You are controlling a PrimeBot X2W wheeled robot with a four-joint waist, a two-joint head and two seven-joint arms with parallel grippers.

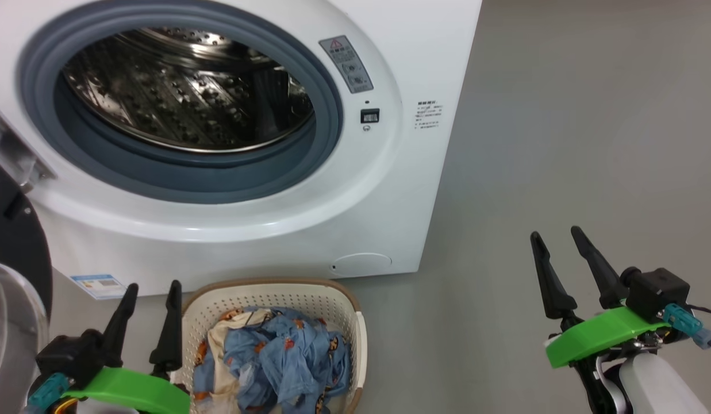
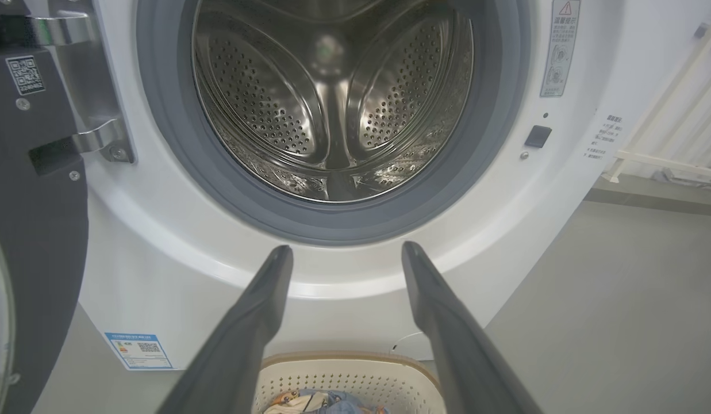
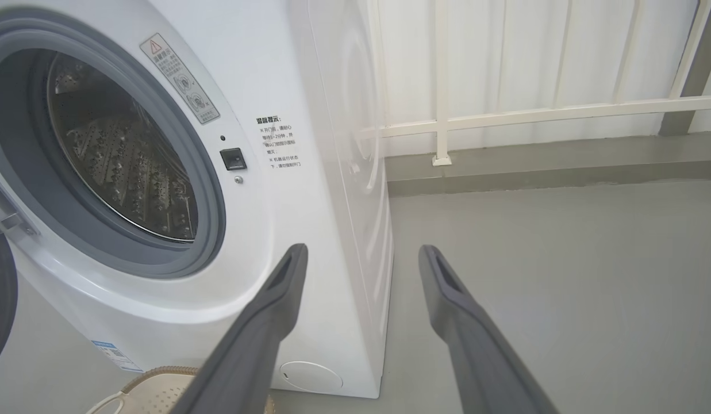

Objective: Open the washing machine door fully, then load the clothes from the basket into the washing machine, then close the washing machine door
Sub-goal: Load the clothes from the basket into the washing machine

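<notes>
Since the washing machine door point(image 1: 15, 241) hangs open, the spread left hand point(image 1: 153, 284) should pinch the clothes point(image 1: 286, 351) deep in the basket point(image 1: 263, 284).

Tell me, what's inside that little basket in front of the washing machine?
The basket holds a crumpled bundle of light-blue clothes with orange prints and a cream piece on the left. They cover its bottom, so anything underneath cannot be seen.
</notes>
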